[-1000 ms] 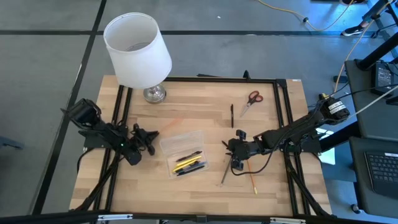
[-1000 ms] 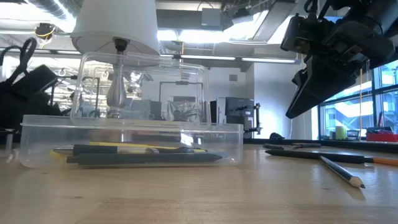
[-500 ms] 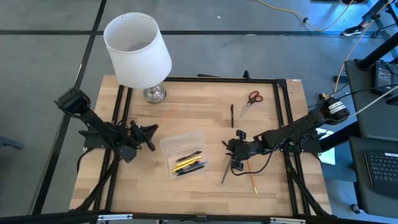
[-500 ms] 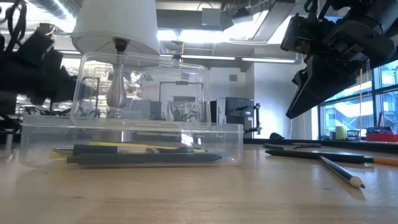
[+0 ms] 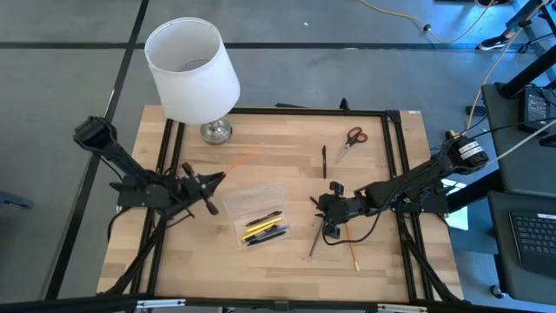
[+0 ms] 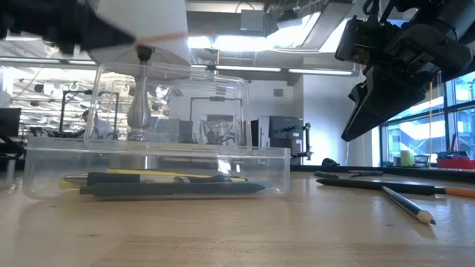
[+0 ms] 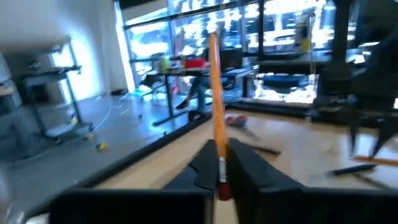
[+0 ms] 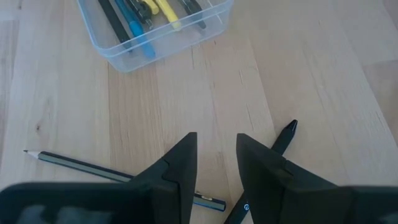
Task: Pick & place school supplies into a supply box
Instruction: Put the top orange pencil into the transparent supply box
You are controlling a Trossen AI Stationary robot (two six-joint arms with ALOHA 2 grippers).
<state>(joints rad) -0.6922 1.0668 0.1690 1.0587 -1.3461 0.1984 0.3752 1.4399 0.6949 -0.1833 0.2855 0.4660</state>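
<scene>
My left gripper [image 5: 208, 183] hangs above the table's left part, left of the supply box [image 5: 256, 213], and is shut on an orange pencil [image 7: 217, 106]. The clear box rests flat on the table and holds yellow, black and blue pens [image 8: 140, 18]. My right gripper [image 8: 215, 155] stands open above the table to the box's right, with nothing between its fingers. Under and beside it lie a grey pencil [image 5: 314, 241], an orange pencil [image 5: 354, 249] and a black pen [image 8: 283, 137]. Red-handled scissors [image 5: 350, 139] and another black pen [image 5: 324, 161] lie farther back. My left gripper pinches the orange pencil near its eraser end [image 7: 221, 182] between its two fingers [image 7: 204, 167]. The fingers lie about level and run along the pencil, which sticks out forward past the fingertips toward the table's far right. The pencil is lifted clear of the table.
A white-shaded lamp [image 5: 193, 69] stands at the far left corner on a metal foot [image 5: 215, 131]. A black frame rail [image 5: 395, 148] runs round the wooden table. Bare wood [image 5: 200, 261] shows at the near edge, in front of the box.
My left gripper has risen well above the table with the orange pencil, drifting a little toward the far edge, and its wrist has rolled. The pencil stays pinched and is now clear of the table.
</scene>
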